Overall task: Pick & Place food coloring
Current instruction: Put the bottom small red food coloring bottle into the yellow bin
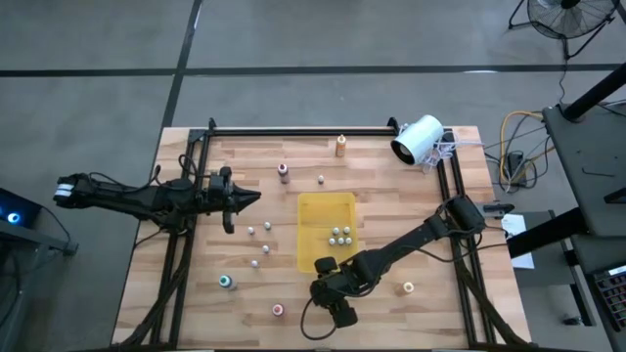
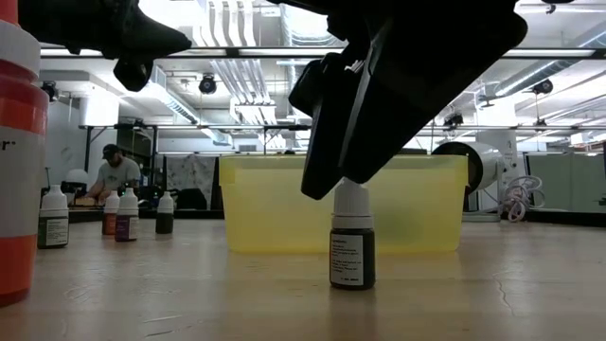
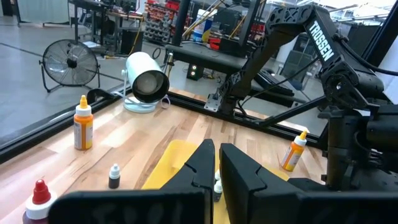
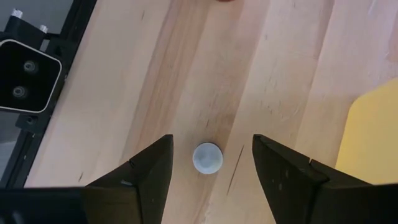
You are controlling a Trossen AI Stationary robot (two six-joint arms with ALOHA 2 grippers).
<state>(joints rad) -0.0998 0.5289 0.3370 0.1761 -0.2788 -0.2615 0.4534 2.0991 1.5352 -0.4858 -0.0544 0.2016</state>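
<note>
High view: right gripper (image 1: 328, 289) hangs just off the yellow tray's (image 1: 315, 210) near left corner, over the table (image 1: 460, 303); the bottle under it is hidden by the wrist.
Tray contents: five small white-capped bottles (image 1: 339, 235) clustered by its right wall.
Loose bottles: several small ones lie left of the tray; teal-top (image 1: 225, 282) and pink-top (image 1: 278, 310) near the front edge, maroon-top (image 1: 283, 172) and an orange one (image 1: 340, 146) toward the back, another (image 1: 408, 287) right of the right arm.
Left arm: reaches level across from the left side, left gripper (image 1: 249, 198) stopped short of the tray, well apart from any bottle.
Low view: dark bottle with white cap (image 2: 351, 245) stands upright on the table in front of the tray, straight beneath the right gripper's dark fingers (image 2: 327, 142); whether the fingers touch the cap cannot be told.
Left wrist view: left fingers (image 3: 202, 163) pressed together, holding nothing; tray and white cylinder (image 3: 147, 78) lie ahead.
Right wrist view: camera looks straight down; round white cap (image 4: 207, 157) sits midway between the two spread fingers (image 4: 152, 165), clear gaps on both sides, nothing gripped.
</note>
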